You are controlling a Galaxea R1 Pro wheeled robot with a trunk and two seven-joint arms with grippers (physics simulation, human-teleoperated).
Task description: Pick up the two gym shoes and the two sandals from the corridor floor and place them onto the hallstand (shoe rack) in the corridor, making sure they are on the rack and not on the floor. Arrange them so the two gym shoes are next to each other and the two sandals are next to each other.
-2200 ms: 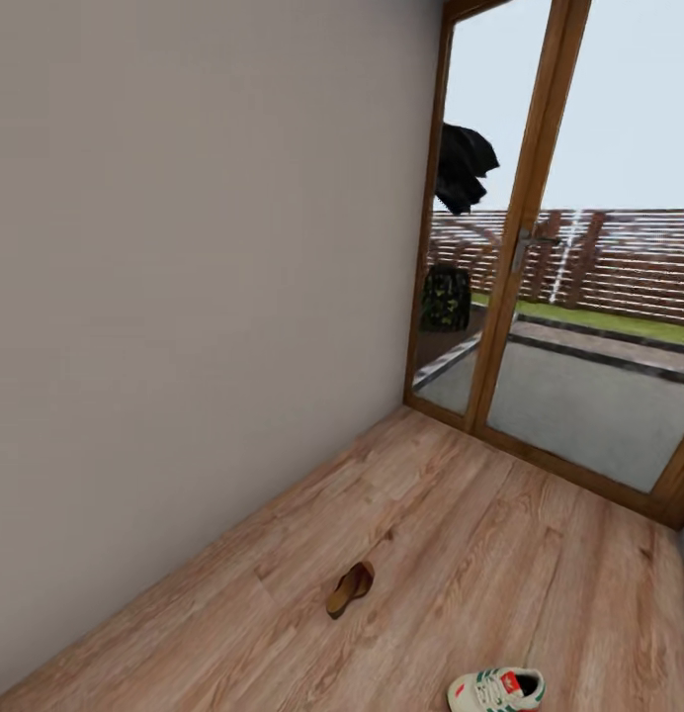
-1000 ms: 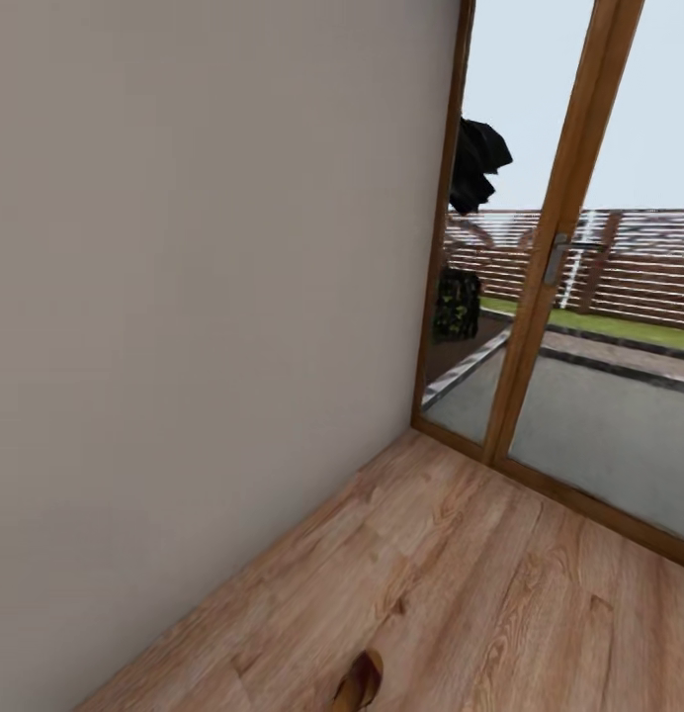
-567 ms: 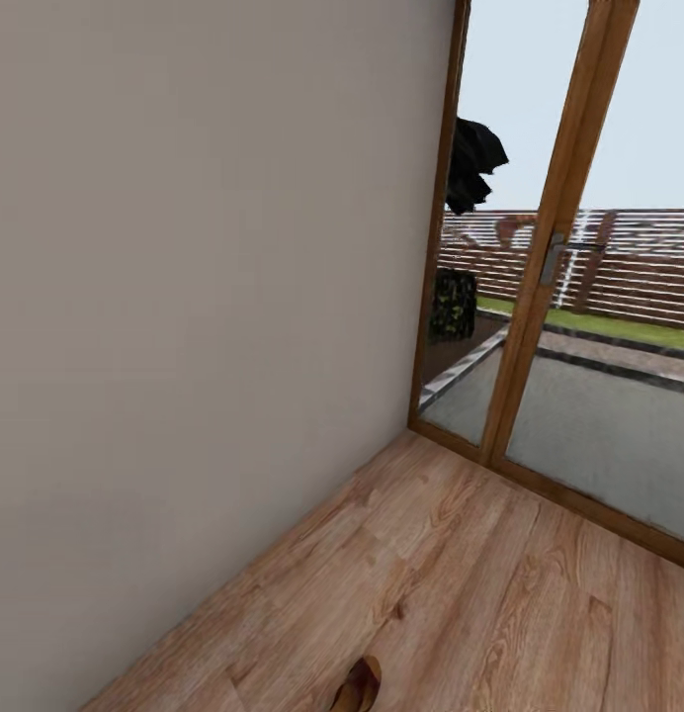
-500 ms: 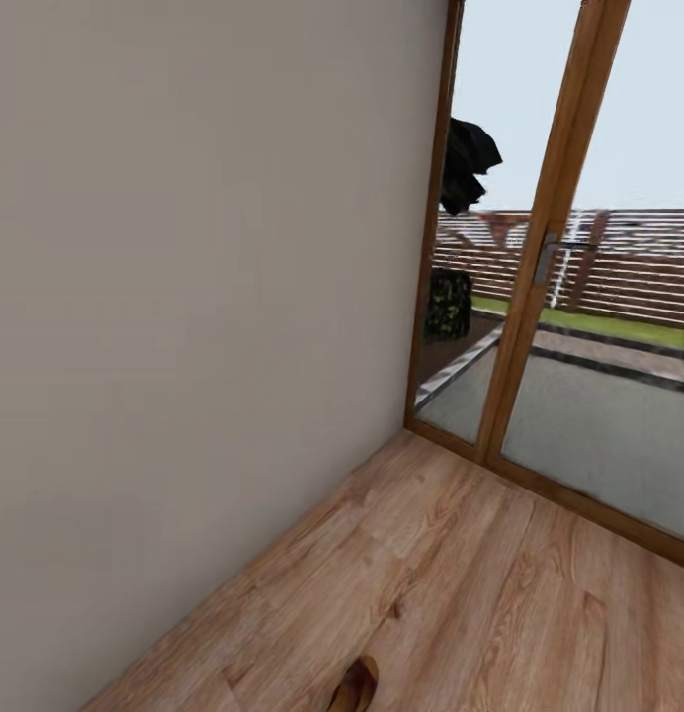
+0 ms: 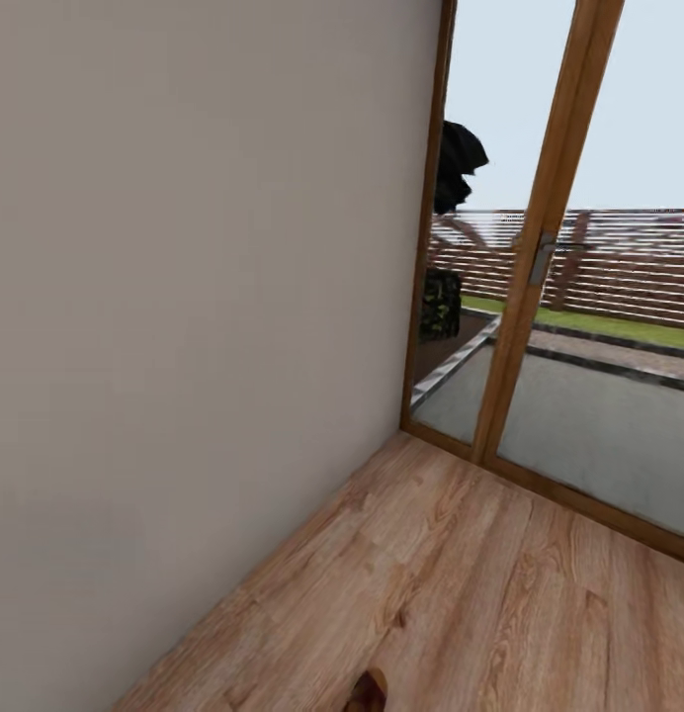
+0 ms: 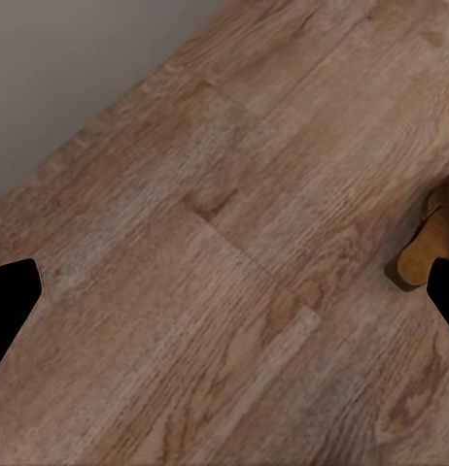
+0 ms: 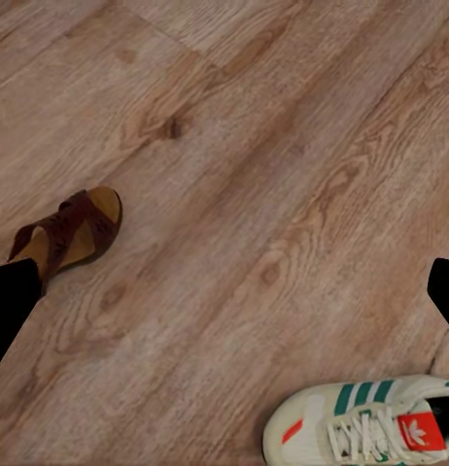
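One brown sandal [image 7: 71,233] lies on the wood-plank corridor floor [image 7: 263,165], and a white gym shoe [image 7: 365,427] with green stripes and a red tongue patch lies a short way from it. My right gripper [image 7: 227,296] hangs open above the bare planks between them, holding nothing. The same sandal [image 6: 424,254] shows beside one fingertip [image 6: 444,291] of my left gripper [image 6: 224,301], which is open and empty over the floor. In the head view the sandal's tip [image 5: 370,692] peeks in at the bottom edge. The hallstand is out of view.
A plain grey wall [image 5: 184,297] runs along the left. Ahead stands a glass door in a wooden frame [image 5: 540,237] with a metal handle [image 5: 548,252]. Open planks [image 5: 461,564] stretch from the sandal to the door.
The head camera has moved forward, so the whole picture shifted. The gym shoe left the head view and the sandal slid to the bottom edge. The things themselves have not moved.
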